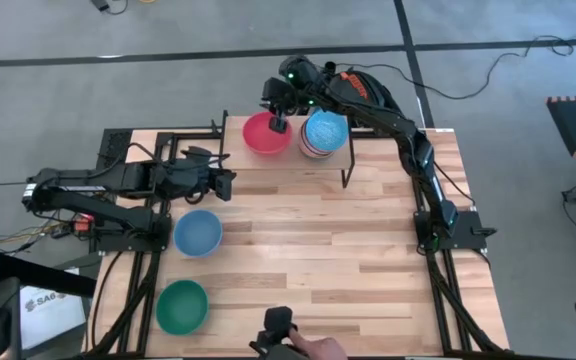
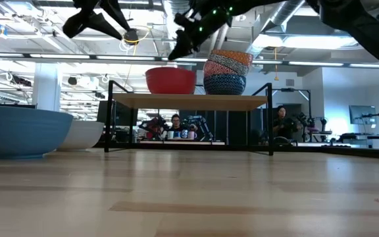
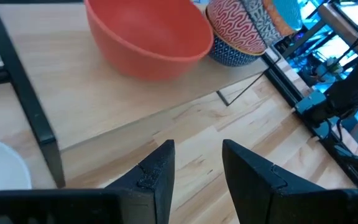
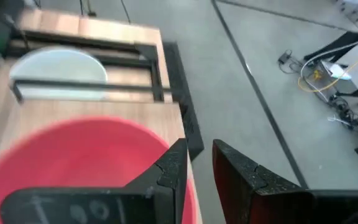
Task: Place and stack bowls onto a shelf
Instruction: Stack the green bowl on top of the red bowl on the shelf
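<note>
Over the shelf's (image 1: 346, 160) left end, the right gripper (image 1: 279, 124) hovers above the red bowl, jaws slightly parted with nothing between them.

A robotics lab: other robot arms (image 2: 199, 125), exposed ceiling ducts (image 2: 278, 16)

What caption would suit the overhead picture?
Right pincer open over the red bowl on the shelf; left pincer waits nearby.
</note>
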